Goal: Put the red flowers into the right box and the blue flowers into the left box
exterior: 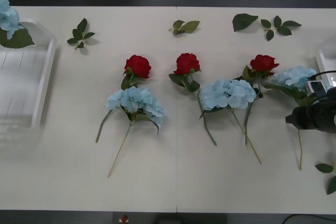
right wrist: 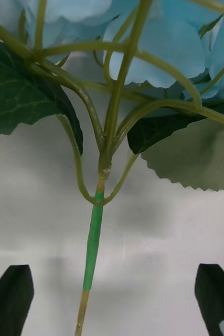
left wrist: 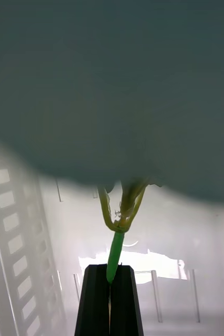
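Three red flowers [exterior: 137, 66] [exterior: 187, 63] [exterior: 263, 63] lie in a row on the table. Blue flowers [exterior: 135, 102] [exterior: 228, 94] [exterior: 294, 77] lie just in front of them. My right gripper [exterior: 303, 118] hovers over the rightmost blue flower's stem [right wrist: 93, 236]. In the right wrist view that gripper [right wrist: 114, 269] is open, its black fingers either side of the stem. My left gripper [left wrist: 110, 270] is shut on another blue flower's stem [left wrist: 115, 252] over the slotted left box [left wrist: 17, 252]. That bloom [exterior: 8, 17] shows above the left box [exterior: 44, 77]. A strip of the right box [exterior: 328, 59] sits at the right edge.
Loose green leaf sprigs lie along the far side of the table [exterior: 80, 34] [exterior: 185, 26] [exterior: 244, 21] [exterior: 277, 27], and one near the front right [exterior: 328, 174]. Long stems trail toward the table's near edge. A seam runs down the table's middle.
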Motion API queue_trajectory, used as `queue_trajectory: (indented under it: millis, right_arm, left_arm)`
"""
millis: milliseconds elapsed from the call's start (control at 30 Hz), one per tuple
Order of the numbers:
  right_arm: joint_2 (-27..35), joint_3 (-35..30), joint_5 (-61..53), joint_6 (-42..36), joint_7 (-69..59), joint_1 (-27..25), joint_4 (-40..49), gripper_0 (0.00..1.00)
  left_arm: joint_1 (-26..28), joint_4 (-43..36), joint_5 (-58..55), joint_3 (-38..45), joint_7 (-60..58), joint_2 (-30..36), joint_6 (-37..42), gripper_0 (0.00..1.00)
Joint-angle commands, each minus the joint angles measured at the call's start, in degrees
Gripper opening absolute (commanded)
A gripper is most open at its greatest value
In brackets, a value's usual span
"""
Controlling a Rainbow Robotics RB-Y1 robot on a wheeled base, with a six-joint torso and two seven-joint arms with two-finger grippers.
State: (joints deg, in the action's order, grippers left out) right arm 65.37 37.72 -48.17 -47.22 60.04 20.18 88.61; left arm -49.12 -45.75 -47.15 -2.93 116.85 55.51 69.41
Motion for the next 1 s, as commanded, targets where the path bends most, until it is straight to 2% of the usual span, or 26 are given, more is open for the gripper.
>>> queue_trajectory:
  millis: [33,233,400,567,600,667,733,833,1000]
  right_arm:
    - [-1.21,-0.72,0.18,1.43,3.68,0.92,-1.07,0.76]
    - [-1.47,-0.63,-0.17,2.57,4.21,0.92,-1.6,0.44]
    - [-1.47,-0.72,-0.08,2.57,4.39,0.92,-1.6,0.18]
    - [-1.47,-0.63,-0.26,3.1,4.56,0.92,-1.6,0.01]
    - [-1.29,-0.63,-0.52,3.19,4.74,1.0,-1.6,0.0]
    - [-0.77,-0.72,-0.7,3.89,5.0,0.92,-1.43,0.0]
    - [0.73,-0.72,-1.14,4.95,5.44,0.92,-0.46,0.0]
    - [3.54,-1.95,-5.36,6.0,5.88,0.74,2.0,0.0]
    - [7.23,-6.26,-15.55,6.62,6.94,0.3,6.22,0.0]
  left_arm:
    - [-0.89,2.33,0.48,-6.39,-0.22,2.23,-5.08,0.0]
    - [-0.89,6.55,0.22,-13.86,-4.09,1.09,-10.7,0.0]
    - [-0.89,10.59,0.92,-14.39,-4.18,-0.49,-11.58,0.0]
    - [-0.89,12.35,1.98,-14.39,-4.18,-1.99,-11.58,0.01]
    - [-0.89,12.61,2.24,-14.39,-4.18,-2.34,-11.67,0.25]
    - [-0.89,12.7,2.68,-14.39,-4.18,-2.78,-11.58,0.61]
    - [-0.8,12.7,2.68,-14.39,-4.18,-2.95,-11.67,0.85]
    - [-0.8,12.61,2.24,-14.39,-3.83,-3.04,-11.58,0.96]
    - [-0.8,8.83,1.36,-13.33,-2.86,-2.34,-11.4,0.98]
